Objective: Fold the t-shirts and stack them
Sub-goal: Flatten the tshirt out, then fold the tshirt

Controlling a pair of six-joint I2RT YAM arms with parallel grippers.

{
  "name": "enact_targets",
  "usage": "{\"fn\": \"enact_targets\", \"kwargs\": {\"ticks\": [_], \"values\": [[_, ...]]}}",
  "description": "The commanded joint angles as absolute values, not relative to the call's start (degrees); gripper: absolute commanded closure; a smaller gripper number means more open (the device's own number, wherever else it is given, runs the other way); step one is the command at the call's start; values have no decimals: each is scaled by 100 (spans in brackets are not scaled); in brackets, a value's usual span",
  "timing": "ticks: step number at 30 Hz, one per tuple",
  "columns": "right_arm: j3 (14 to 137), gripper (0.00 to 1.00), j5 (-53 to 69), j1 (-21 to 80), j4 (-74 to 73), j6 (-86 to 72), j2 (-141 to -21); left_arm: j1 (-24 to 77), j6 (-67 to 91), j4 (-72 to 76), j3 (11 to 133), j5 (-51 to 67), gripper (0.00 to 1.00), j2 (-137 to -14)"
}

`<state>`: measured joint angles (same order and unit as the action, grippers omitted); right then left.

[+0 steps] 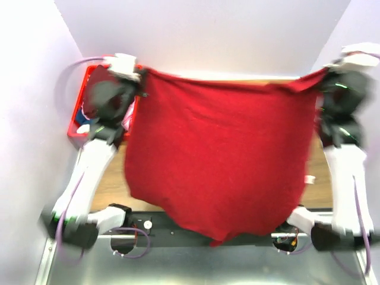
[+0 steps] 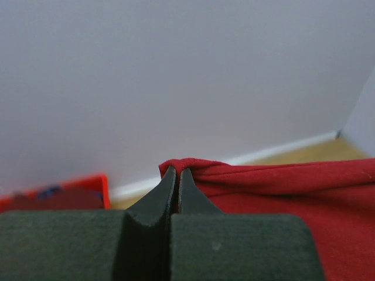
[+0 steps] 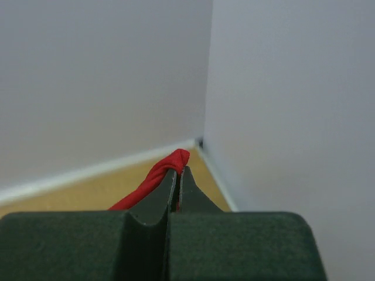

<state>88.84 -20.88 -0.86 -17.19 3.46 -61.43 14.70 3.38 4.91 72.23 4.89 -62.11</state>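
Wooden table, pale walls close on three sides; red crate at table's far-left corner. Red shirt held up over table, spread wide, with top edge stretched taut left to right and lower tip hanging toward table's near edge. Left gripper clamped on shirt's top-left corner, right gripper on its bunched top-right corner. Bare wood left of shirt, narrow strip at right.
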Motion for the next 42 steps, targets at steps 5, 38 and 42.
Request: {"fn": "enact_targets", "kwargs": {"ticks": [5,38,42], "values": [[6408,99,-1995,-123,708,141,-7696,1371,492,1793,6661,175,100,-8865],[6153,99,-1301,-141,-411,-1335,-8852,352,449,9,10679,2566,100,-12815],[5942,99,-1169,-141,-869,-1669,-8368,343,343,-113,10626,2698,100,-12709]]}}
